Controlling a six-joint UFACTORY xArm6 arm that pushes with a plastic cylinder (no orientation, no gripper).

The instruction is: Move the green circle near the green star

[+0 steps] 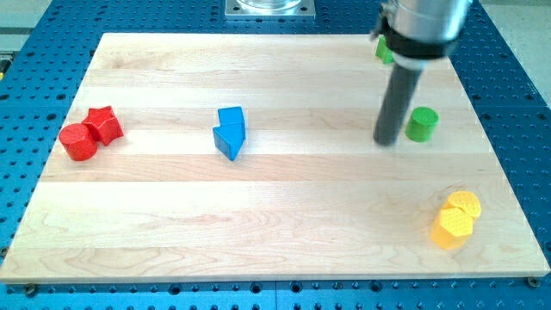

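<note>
Your tip (387,142) sits on the table (284,215) just to the view's left of the green circle (421,124), close beside it; can't tell if it's touching. No hand on this rig, just the dark rod, so nothing's held and there's no wide or narrow to report.

Progress, as a judgement: mostly not done. Taking the green circle as landmark, the green star (384,50) lies toward the view's top and a bit to the view's left, largely hidden behind the arm's body, so its shape is hard to confirm. There's a clear gap of bare wood btwn the two. The tip is on the circle's left side, which looks wrong for pushing it up toward the star; you'd prob. need to get round to the circle's lower side first, then push up.

Other blocks are well away from the circle: blue pair (230,132) far to the view's left, red pair (90,133) farther left still, yellow pair (455,220) toward the view's bottom, slightly right.

Writing/brands: none readable anywhere in view.
</note>
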